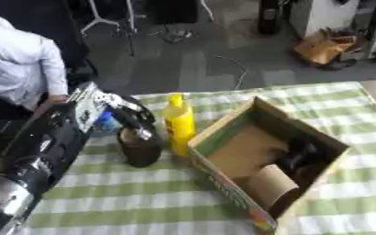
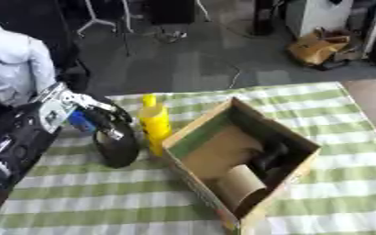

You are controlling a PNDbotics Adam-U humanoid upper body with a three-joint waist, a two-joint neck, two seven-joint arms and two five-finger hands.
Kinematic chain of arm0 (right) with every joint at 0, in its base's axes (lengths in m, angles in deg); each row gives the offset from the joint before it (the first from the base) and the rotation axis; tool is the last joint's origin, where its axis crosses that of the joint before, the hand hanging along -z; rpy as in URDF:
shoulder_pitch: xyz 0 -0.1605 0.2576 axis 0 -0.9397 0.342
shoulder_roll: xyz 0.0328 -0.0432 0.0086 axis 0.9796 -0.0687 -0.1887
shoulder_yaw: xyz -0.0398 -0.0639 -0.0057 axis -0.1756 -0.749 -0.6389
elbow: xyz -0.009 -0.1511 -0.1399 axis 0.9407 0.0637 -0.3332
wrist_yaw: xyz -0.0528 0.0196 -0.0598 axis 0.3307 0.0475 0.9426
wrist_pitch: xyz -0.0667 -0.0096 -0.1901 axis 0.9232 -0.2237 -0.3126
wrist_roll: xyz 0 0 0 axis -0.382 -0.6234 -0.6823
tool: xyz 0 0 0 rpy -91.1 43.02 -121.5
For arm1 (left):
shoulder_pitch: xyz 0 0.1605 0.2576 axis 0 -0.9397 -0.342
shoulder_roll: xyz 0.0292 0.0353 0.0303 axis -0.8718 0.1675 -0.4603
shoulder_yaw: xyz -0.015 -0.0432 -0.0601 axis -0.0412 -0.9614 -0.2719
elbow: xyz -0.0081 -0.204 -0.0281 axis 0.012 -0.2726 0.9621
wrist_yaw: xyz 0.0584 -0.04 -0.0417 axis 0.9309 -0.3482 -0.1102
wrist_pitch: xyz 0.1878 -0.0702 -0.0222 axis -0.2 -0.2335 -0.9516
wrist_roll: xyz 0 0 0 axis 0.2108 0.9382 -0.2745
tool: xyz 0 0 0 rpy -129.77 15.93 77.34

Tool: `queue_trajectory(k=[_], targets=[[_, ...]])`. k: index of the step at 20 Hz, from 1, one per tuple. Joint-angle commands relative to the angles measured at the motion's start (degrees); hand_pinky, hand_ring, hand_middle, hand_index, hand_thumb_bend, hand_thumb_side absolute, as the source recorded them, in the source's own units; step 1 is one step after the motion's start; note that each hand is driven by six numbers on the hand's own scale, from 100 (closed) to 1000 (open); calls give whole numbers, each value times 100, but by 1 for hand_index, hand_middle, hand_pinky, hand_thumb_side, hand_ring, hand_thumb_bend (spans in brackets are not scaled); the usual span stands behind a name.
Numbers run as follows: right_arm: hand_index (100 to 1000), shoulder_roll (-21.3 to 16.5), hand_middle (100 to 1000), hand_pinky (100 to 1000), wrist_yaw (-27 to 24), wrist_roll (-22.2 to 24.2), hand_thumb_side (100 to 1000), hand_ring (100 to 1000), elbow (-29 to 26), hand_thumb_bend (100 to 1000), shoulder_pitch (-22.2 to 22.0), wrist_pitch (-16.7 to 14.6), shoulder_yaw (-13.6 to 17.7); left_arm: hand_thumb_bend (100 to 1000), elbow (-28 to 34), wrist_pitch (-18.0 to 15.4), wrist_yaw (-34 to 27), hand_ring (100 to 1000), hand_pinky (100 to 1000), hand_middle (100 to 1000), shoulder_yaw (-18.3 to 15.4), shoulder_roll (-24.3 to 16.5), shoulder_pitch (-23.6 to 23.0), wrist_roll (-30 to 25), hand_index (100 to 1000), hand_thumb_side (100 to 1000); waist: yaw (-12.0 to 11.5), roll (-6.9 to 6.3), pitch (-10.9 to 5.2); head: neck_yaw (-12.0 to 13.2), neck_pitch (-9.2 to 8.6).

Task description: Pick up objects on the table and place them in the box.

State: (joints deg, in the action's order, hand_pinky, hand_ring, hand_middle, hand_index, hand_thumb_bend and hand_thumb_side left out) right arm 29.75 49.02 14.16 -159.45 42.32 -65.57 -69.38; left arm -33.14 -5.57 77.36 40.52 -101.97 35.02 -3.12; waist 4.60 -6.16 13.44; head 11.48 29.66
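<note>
Boxes: I count 1 cardboard box (image 1: 259,151), open at the top, on the right half of the surface (image 1: 127,202), which wears a green-and-white checked cloth.
Inside the box: 1 dark object (image 1: 297,156) against the far wall and 1 brown roll-like shape (image 1: 270,183) near the front; I cannot make out more of either.
Bottles: 1 yellow bottle (image 1: 179,123) stands upright just beside the box's left wall.
Dark items: 1 dark rounded object (image 1: 139,146) stands left of the yellow bottle, close to it; whether they touch I cannot tell.
Blue item: 1 small blue thing (image 2: 80,121) shows by my left hand; its shape is unclear to me.
In the way: the yellow bottle stands between the dark rounded object and the box.
Left hand: my left hand (image 1: 125,110) comes in from the lower left, arm slanting up across the surface, fingers open and reaching out over the top of the dark rounded object.
Right hand: I see it in neither view.
</note>
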Motion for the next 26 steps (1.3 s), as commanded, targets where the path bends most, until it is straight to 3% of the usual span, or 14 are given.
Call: queue_trajectory(k=[1,11,13,17,26], targets=[[604,-45,684,824,-43,-34,1000,804,-105,100,74,-51,30,709,-1,-74,70,1000,1000,1000,-79,-93,53,-80,1000,734,0,20,-87,22,0],[600,-36,676,826,-61,-34,1000,803,-105,100,74,-60,49,715,-161,-160,233,1000,1000,1000,-67,23,-52,-80,1000,717,9,27,-73,28,5],[592,-29,671,826,-68,-34,1000,802,-105,100,76,-69,58,713,-177,-214,261,1000,1000,1000,-65,39,-68,-80,1000,664,6,30,-73,26,6],[584,-23,651,824,-89,-34,1000,792,-105,100,77,-101,91,636,-175,-300,258,1000,876,1000,-76,19,-101,-80,1000,562,-19,34,-77,24,23],[574,-9,633,828,-112,-34,1000,785,-105,100,89,-160,129,554,-250,-243,309,1000,871,1000,-45,-31,-137,-80,1000,439,-40,57,-85,41,24]])
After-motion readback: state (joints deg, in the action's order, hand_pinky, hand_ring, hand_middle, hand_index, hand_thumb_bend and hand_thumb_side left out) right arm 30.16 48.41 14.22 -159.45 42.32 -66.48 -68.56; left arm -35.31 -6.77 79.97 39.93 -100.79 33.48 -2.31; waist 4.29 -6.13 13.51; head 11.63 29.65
